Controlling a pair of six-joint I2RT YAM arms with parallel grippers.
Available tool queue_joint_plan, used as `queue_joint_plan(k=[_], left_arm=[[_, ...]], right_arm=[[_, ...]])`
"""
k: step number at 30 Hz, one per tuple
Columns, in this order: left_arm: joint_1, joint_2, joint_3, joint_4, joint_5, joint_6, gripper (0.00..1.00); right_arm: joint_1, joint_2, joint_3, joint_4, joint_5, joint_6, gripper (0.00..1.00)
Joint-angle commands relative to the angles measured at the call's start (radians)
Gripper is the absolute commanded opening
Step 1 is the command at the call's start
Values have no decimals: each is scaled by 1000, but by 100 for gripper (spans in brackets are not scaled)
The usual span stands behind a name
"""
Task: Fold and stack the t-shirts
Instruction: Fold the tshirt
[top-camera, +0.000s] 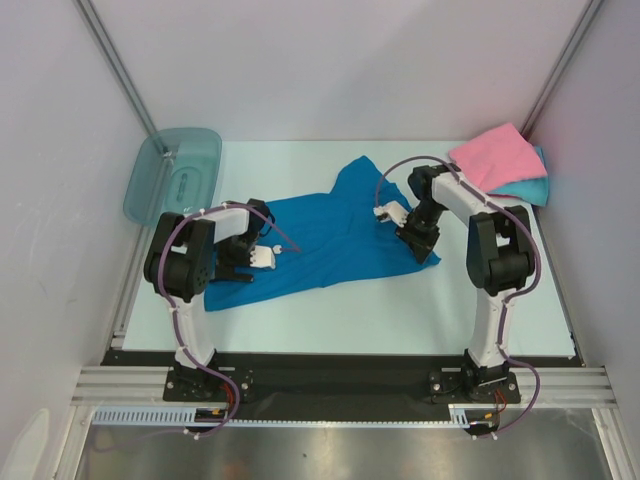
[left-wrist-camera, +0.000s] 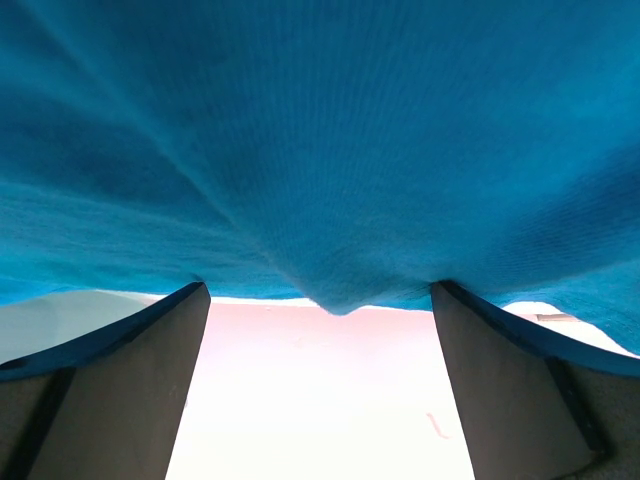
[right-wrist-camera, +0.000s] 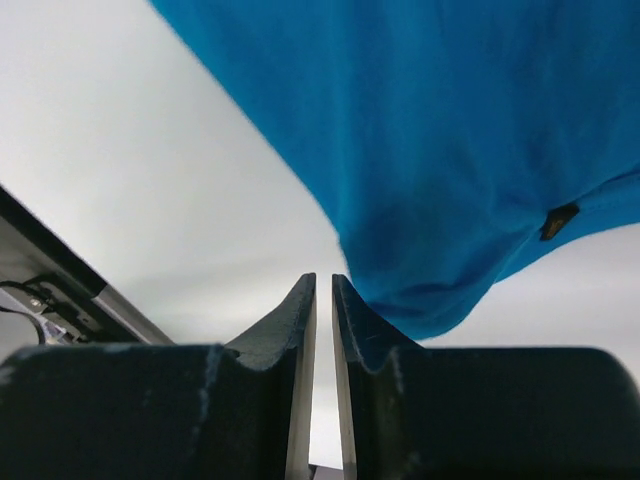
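Dark fingers (left-wrist-camera: 110, 390) of the left gripper (left-wrist-camera: 320, 290) fill the lower corners of its wrist view. They are spread wide apart, so this gripper is released. Over and ahead of both fingertips hangs the deep blue t-shirt (left-wrist-camera: 320, 140), its knit covering the whole upper view. One soft fold dips down midway between the fingers, and the pale table (left-wrist-camera: 320, 400) shows beneath it. Whether the cloth touches the tips cannot be told.

Its partner, the right gripper (right-wrist-camera: 323, 285), has its fingers (right-wrist-camera: 265, 345) clenched, with only a thin slit between them that shows pale surface beyond. Just ahead and to the right of its tips the same shirt droops in a rounded bulge, with a small dark tag (right-wrist-camera: 560, 220) on the hem farther right.

From above, the blue shirt (top-camera: 330, 235) lies rumpled and spread on the table between the two arms. The left gripper sits over its left part and the right gripper at its right edge. Behind the right gripper, in the far right corner, the pink t-shirt (top-camera: 495, 155) lies folded on top of the turquoise t-shirt (top-camera: 535, 188), well apart from the blue one. Behind and to the left of the left gripper sits the translucent teal bin (top-camera: 175, 175), at the table's far left edge.
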Motion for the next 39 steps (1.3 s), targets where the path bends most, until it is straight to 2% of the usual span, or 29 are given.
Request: queue_joint_plan(k=[1,9,17,29,31,33,34,37,39], left_arm=[[17,29,9,13,-23,8,100],[19,31,7,27,-35,31,100],[28,11,-17,27,-40,47,100],[34,-2,-33,15,-32,58,100],[34,-8,-17,1,-21,58,100],[33,-15,18,-28,-12,58,100],[34,-23,45,-39,1,57,100],[31,-35,81,-88,37,58,100],[23,-55,104,-117,45,61,100]], right_arm=[[-12,38,2,74,31,26,16],[-77,134,46,156,85,64,15],[-159,124,-7,174,128,44,15],[-180,94,-55,180,136,40,16],[-169,91,-41,151,107,32,20],[-160,70,-21,111,85,18,29],[-146,61,-17,91,65,11,38],[-117,10,-6,62,28,-20,55],[-104,-17,14,48,10,-28,58]])
